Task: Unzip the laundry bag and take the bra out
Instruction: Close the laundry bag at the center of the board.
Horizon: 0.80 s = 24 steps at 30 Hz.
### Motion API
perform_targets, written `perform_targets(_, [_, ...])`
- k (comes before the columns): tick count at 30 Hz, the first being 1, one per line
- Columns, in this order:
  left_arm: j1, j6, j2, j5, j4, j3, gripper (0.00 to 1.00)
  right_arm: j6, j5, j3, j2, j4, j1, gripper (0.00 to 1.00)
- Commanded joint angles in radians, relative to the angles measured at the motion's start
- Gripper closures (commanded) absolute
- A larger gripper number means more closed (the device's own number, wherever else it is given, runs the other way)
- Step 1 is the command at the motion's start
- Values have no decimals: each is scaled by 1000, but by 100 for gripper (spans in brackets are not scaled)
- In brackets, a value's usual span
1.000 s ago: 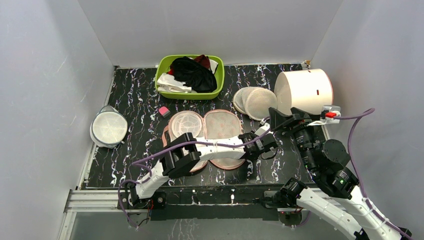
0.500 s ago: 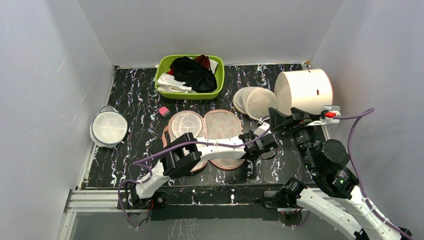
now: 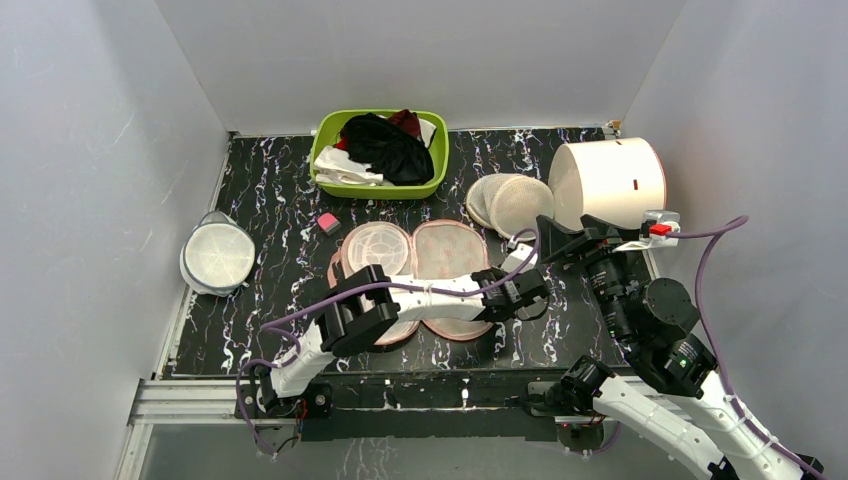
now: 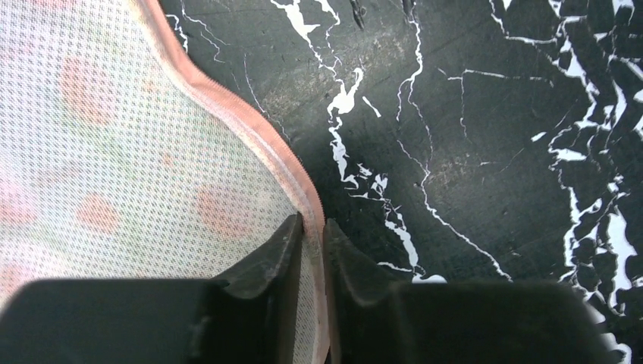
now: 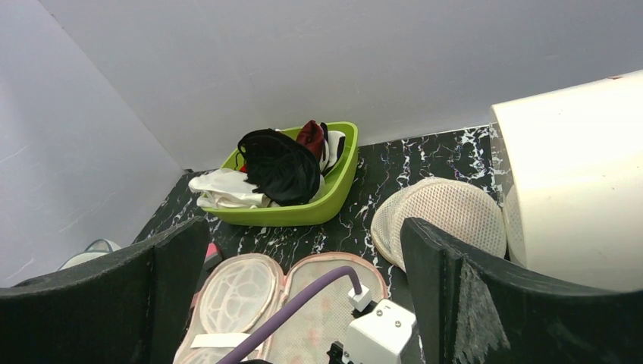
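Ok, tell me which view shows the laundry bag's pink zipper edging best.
Left wrist: the zipper edging crosses the frame close up, running between the left fingers. Top external shows only a thin pink outline around the laundry bag; right wrist catches its far end.

Top external: high at near edge, looking down on whole table [image 3: 265, 190]. Left wrist: very close, slanting down, laundry bag [image 4: 114, 152] rim, probably right lobe. Right wrist: low, facing back; shares bag, green basket [image 5: 303, 214] with top.

Opened laundry bag [image 3: 445, 250] lies mesh-up; bra [image 3: 385, 150] perhaps in basket [image 3: 400, 189]
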<state>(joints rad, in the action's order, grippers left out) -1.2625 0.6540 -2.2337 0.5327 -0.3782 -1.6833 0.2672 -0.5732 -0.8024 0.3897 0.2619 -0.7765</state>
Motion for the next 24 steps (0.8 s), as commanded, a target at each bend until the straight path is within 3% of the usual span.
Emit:
perform_targets(1, [17,-2,12,-24,-61,31,94,8,9,-24,-7,-17,4,2])
perform_targets(3, [22,-7,29,-15,-72,23,100,11,10,-26,-10,-16,4,2])
perform_targets(7, [39,-18,114,-32,-50,44,100,12,9,-31,-17,-14,4,2])
perform_targets(11, [66,-9,268,-147,65,165,100,9,11,-42,-15,-13,5,2])
perform_targets(15, [122,37,452,-333,259,373,100,11,18,-45,-9,-16,4,2])
perform_targets(21, [295,203,702,-709,658,745,100,22,36,-38,9,-34,4,2])
perform_targets(24, [345,269,791,-826,861,866,100,25,47,-40,22,-43,4,2])
